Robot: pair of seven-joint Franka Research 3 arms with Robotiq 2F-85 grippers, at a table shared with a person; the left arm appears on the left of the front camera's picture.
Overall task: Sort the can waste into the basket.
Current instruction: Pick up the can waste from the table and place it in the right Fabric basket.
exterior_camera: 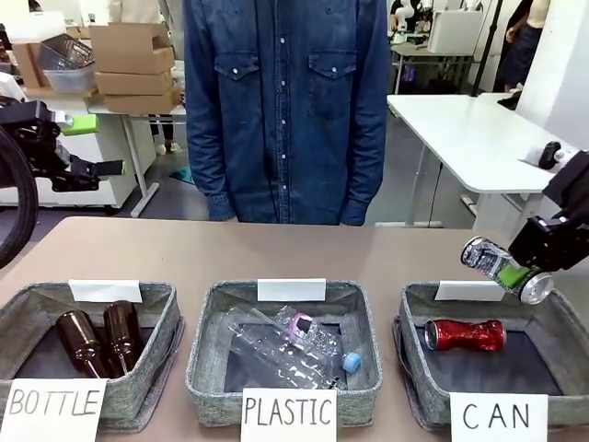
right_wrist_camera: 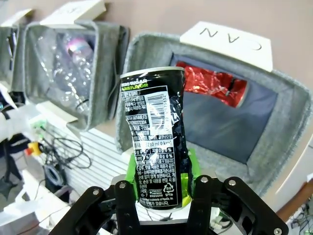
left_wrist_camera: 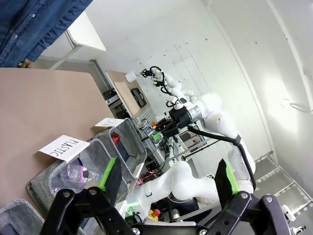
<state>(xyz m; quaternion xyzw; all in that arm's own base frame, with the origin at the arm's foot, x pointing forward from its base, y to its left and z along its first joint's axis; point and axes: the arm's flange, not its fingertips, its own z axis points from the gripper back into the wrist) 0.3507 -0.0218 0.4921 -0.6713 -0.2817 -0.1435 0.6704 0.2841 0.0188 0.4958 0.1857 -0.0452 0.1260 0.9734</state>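
Note:
My right gripper is shut on the dark blue-black can, holding it tilted in the air over the far right rim of the grey basket signed "CAN". In the right wrist view the dark can stands between the green pads, above that basket. The red crushed can lies on its side inside the basket; it shows as a red can in the right wrist view too. My left gripper stands open high at the table's left, holding nothing.
The "PLASTIC" basket holds clear bottles in the middle. The "BOTTLE" basket at the left holds two brown glass bottles. A person in a denim shirt stands at the far side. Bare table lies behind the baskets.

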